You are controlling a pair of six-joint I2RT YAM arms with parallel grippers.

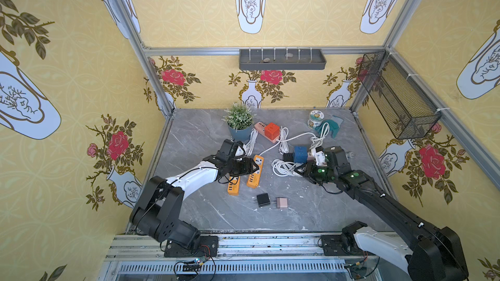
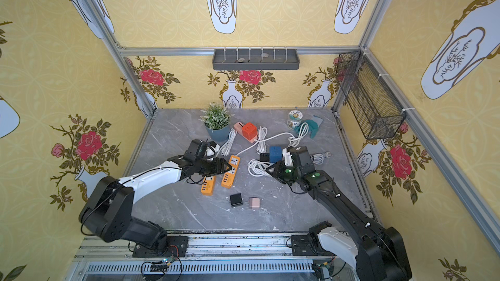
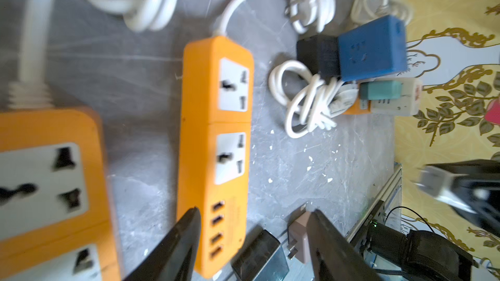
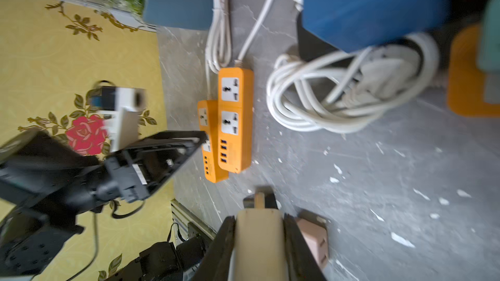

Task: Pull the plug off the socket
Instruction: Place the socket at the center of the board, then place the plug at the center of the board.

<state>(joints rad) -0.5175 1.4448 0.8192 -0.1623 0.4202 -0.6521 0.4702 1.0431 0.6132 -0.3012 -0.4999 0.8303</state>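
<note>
Right tool point(image 4: 258, 220) was clamped on a cream plug point(image 4: 257, 241), clear of the orange socket strip point(image 4: 235, 120) lying mid-bench point(image 1: 311, 212) beside a second orange strip point(image 4: 213, 174). Left tool point(image 3: 254, 210) stood apart, empty, above them. Strip print was too blurred to read.

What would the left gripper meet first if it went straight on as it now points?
Probably the orange power strip whose USB end lies between the open left gripper's fingers, since it angles down over it. Depth is unclear; it might land on the bare table beside it.
</note>
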